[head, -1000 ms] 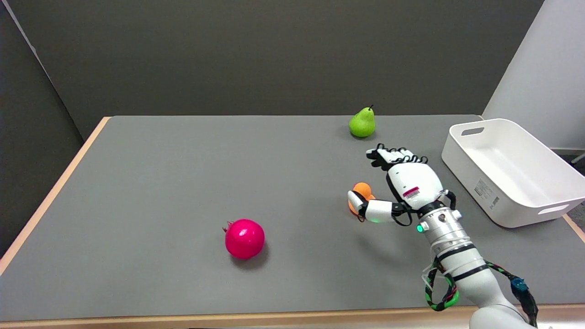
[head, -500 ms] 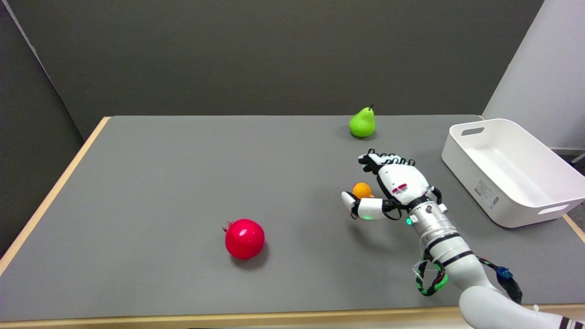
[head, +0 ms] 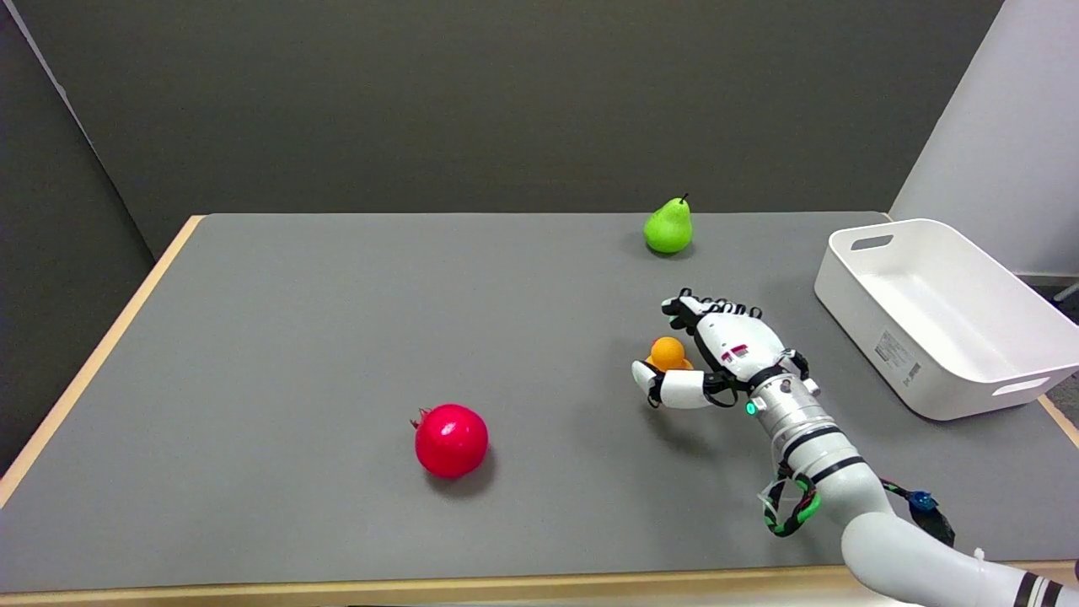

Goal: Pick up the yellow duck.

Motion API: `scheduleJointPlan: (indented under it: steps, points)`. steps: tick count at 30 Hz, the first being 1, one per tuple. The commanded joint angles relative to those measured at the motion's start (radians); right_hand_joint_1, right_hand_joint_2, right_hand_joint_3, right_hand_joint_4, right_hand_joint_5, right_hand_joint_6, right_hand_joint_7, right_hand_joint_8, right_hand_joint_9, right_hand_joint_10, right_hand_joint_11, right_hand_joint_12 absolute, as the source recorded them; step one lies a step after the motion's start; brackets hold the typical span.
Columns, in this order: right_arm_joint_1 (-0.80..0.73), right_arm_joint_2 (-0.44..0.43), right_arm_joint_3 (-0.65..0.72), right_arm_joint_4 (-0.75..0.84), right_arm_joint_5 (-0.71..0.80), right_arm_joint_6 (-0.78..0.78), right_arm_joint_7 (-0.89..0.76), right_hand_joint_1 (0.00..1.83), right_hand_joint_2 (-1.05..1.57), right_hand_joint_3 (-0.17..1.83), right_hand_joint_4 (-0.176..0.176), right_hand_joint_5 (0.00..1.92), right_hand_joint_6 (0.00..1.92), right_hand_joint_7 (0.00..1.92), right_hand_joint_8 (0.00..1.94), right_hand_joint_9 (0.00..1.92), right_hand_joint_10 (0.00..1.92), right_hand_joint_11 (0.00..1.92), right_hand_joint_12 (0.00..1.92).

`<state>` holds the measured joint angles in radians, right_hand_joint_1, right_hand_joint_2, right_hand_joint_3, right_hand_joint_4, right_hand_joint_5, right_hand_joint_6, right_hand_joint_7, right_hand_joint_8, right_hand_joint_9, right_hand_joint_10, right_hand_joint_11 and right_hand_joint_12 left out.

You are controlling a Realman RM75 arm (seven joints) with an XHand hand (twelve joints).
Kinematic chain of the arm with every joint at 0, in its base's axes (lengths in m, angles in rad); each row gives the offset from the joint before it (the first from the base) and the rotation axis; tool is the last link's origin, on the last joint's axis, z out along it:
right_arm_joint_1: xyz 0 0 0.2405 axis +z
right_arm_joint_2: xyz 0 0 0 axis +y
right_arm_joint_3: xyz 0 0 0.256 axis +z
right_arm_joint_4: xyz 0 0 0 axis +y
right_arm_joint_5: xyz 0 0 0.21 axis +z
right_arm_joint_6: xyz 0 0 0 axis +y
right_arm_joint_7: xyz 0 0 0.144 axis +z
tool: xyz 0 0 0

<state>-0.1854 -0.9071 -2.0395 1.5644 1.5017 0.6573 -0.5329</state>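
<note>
The yellow-orange duck (head: 668, 353) stands on the grey table (head: 337, 337), right of the middle. My right hand (head: 727, 349) is low over the table and cups the duck from the right. The thumb (head: 666, 389) reaches across in front of the duck, and the other fingers (head: 687, 307) curl past its far side. The fingers stay apart around the duck, and I cannot tell whether any of them touches it. The duck's lower body is partly hidden by the thumb and palm.
A green pear (head: 668, 228) stands near the table's far edge, behind the hand. A red pomegranate (head: 451, 440) lies to the left, nearer the front. A white bin (head: 944, 312) sits at the right edge. Wooden trim runs along the table's left and front edges.
My right hand has sunk toward the table and drawn in around the duck, with the thumb now close in front of it. The duck, pear and pomegranate have not moved.
</note>
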Motion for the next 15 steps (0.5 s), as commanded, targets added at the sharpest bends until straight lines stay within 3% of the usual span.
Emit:
scheduleJointPlan:
  steps: [1,12,14,15]
  points:
    - [0.019,0.000,-0.013,-0.020,0.053,-0.027,-0.006,0.57,0.65,0.81,-0.117,0.29,0.54,0.51,0.73,0.46,1.19,0.35,1.63]
    - [0.014,-0.023,-0.025,-0.023,0.042,0.001,-0.010,0.85,0.68,0.90,-0.125,0.35,0.68,0.64,0.91,0.61,1.32,0.48,1.73]
    - [0.015,-0.024,-0.028,-0.023,0.036,0.010,-0.013,0.89,0.76,0.84,-0.136,0.42,0.86,0.68,0.98,0.66,1.36,0.52,1.76]
    - [0.016,-0.024,-0.030,-0.024,0.026,0.011,-0.013,0.96,0.98,0.55,-0.155,0.51,1.22,0.75,1.06,0.72,1.38,0.56,1.81]
